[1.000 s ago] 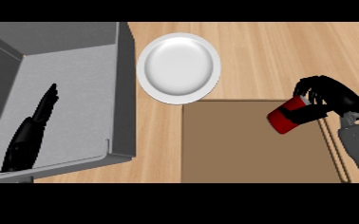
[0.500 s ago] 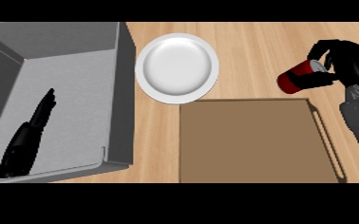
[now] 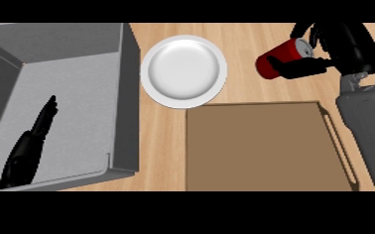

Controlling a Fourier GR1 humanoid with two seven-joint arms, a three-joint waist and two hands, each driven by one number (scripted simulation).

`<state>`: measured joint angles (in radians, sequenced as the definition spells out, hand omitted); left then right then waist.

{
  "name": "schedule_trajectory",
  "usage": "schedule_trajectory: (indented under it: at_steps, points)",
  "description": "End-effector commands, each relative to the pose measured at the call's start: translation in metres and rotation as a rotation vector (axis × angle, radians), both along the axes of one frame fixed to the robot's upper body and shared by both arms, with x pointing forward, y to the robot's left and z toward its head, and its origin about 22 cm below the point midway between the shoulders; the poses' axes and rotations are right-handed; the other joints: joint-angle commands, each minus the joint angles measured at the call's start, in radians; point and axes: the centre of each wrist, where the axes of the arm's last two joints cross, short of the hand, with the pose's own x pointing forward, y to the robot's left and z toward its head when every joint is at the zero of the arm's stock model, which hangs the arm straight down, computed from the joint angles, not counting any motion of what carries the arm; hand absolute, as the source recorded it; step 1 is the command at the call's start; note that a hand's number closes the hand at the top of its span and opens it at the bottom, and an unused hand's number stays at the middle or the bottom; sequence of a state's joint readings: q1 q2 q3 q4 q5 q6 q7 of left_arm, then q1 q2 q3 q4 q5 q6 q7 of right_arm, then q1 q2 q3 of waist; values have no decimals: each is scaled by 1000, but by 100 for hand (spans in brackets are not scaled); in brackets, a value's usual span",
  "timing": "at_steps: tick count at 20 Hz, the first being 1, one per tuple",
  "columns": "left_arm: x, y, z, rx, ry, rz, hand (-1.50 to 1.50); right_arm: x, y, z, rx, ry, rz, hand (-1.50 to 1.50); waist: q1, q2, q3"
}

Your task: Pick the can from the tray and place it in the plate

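Now right robot hand [image 3: 343, 42] clasps the tilted red can [image 3: 281, 59] near the plate [image 3: 183, 72].

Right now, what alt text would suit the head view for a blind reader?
The right hand holds the red can, tilted, over the wooden counter, right of the white plate and off the brown tray. The left hand rests open over the grey basin at left.
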<state>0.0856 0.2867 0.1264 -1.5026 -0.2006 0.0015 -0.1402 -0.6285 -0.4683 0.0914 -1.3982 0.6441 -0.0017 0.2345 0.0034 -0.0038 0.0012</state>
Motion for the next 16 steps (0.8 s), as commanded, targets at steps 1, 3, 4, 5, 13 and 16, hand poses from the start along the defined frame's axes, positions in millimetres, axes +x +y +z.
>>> schedule_trajectory:
  at_steps: [1, 3, 4, 5, 13, 16]
  points:
    - [2, -17, 2, -3, 21, -3, 0, -7, 39, 30, 22, -23, 105, 150, 1, 1, -1]
    - [10, -2, 12, 4, 2, -12, 0, 7, 75, 36, 40, -18, 136, 150, 12, 5, -2]
    - [0, -11, -3, -8, 17, -4, 0, 7, 73, 21, 46, 7, 139, 150, 8, 4, -2]
    - [8, -2, 3, -15, 16, -4, 0, 2, 81, 39, 46, 9, 162, 150, 4, 3, -2]
    - [7, 1, 1, -19, 11, -9, 0, 42, 138, 40, 130, 90, 154, 150, 10, 6, -2]
    - [4, 4, -2, -4, -7, -14, 0, 50, 184, 20, 107, 181, 159, 150, 24, 10, -2]
